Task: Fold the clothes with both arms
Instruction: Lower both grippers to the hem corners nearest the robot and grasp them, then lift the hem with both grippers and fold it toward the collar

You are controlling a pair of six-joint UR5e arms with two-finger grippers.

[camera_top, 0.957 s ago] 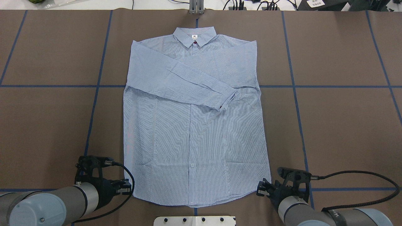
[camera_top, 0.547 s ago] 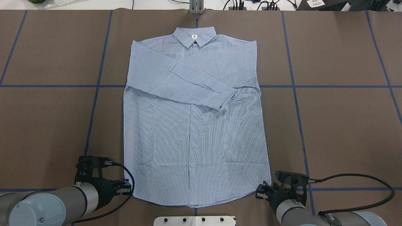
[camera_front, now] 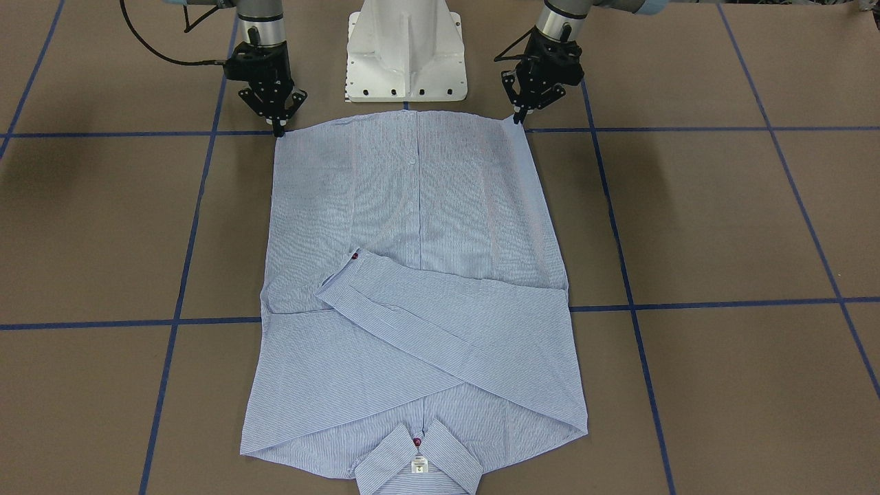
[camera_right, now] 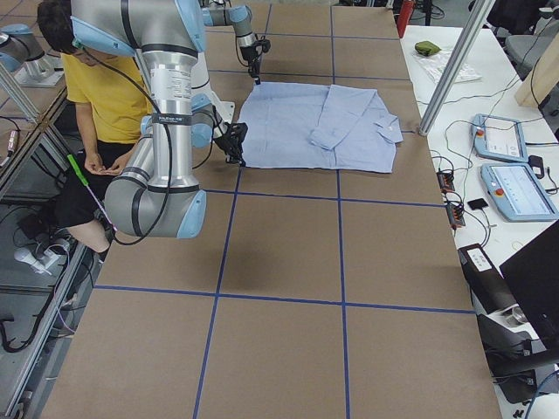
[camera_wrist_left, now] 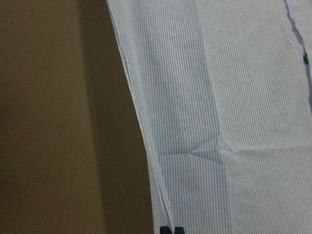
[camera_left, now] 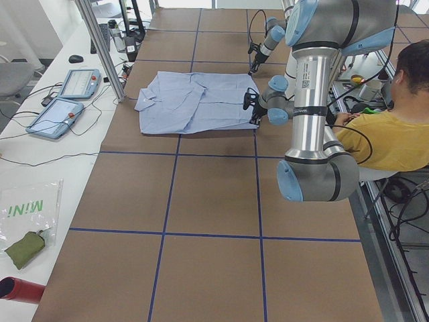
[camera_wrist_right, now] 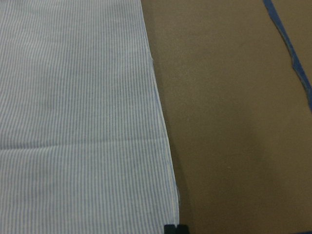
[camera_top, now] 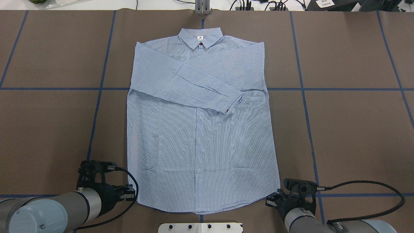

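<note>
Shirt (camera_top: 200, 139): light blue, finely striped, button-up; lies flat, front up, in the middle of the brown table (camera_top: 355, 129).
Collar (camera_top: 200, 36): at the far edge from the robot, red button beneath it.
Sleeves: both folded across the chest; the upper one's cuff (camera_top: 231, 103) lies near the placket.
Hem: nearest the robot, just beside the white pedestal (camera_front: 405, 55).
Left gripper (camera_front: 519, 118): at its hem corner, fingers pinched together on the shirt's edge.
Right gripper (camera_front: 278, 127): at the opposite hem corner, fingertips closed on the fabric.
Person (camera_left: 395, 134): yellow top, seated behind the robot.
</note>
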